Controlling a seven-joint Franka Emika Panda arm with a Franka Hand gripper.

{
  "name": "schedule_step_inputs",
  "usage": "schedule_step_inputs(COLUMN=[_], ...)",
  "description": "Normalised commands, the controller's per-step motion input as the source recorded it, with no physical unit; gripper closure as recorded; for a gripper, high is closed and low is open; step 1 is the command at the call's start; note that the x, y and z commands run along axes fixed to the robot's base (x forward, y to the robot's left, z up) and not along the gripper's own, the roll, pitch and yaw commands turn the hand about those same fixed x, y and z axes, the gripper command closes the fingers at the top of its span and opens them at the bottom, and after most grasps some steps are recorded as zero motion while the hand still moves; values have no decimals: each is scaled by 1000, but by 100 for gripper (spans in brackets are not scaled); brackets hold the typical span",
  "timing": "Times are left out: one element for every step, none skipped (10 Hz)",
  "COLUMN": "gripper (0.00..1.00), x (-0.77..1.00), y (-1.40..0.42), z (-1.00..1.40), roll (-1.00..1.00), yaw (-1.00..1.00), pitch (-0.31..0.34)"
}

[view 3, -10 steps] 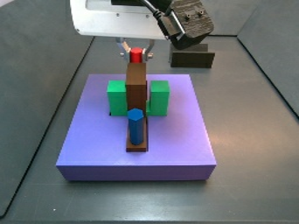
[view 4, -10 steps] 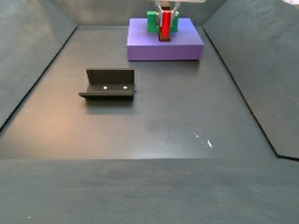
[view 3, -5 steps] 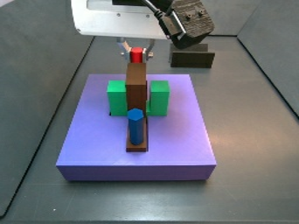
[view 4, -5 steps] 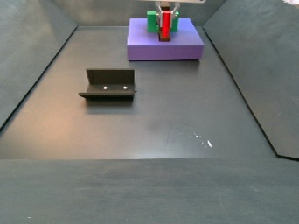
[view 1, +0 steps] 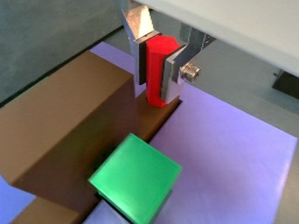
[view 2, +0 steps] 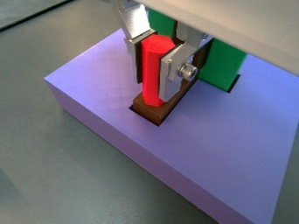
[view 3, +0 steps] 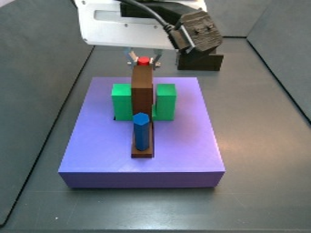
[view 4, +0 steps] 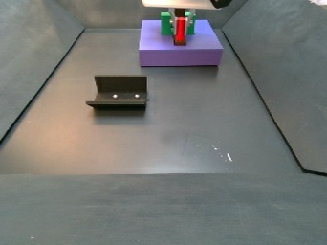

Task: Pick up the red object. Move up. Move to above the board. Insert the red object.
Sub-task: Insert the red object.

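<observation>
Gripper stands over the far part of the purple board, with its two silver fingers closed on the red peg. The fingers are open only as wide as the peg, and the dark pads press on its two opposite sides near the top. The peg stands upright. Its lower end is at the top of a brown piece on the board, as both wrist views show. In a wrist view the brown piece shows around the foot of the peg, so the peg is over that piece.

Beside the peg is a tall brown block, and a green block lies next to it. In a side view the brown block rises between two green parts on the board, and only the top of the peg shows behind it, under the gripper. A blue cylinder stands upright in the brown strip at the near side of the board, well apart from the peg.

On the dark floor, the fixture stands away from the board. In this side view the peg and the gripper are small at the top edge, and I cannot tell the finger details there.
</observation>
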Motion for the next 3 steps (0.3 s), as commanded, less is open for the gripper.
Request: schedule_step_inputs(gripper=[100, 100, 100], x=[63, 0, 0], y=[0, 0, 0], z=[-389, -103, 0], roll=[106, 63, 0], yaw=[3, 0, 0], pitch=[-43, 0, 0])
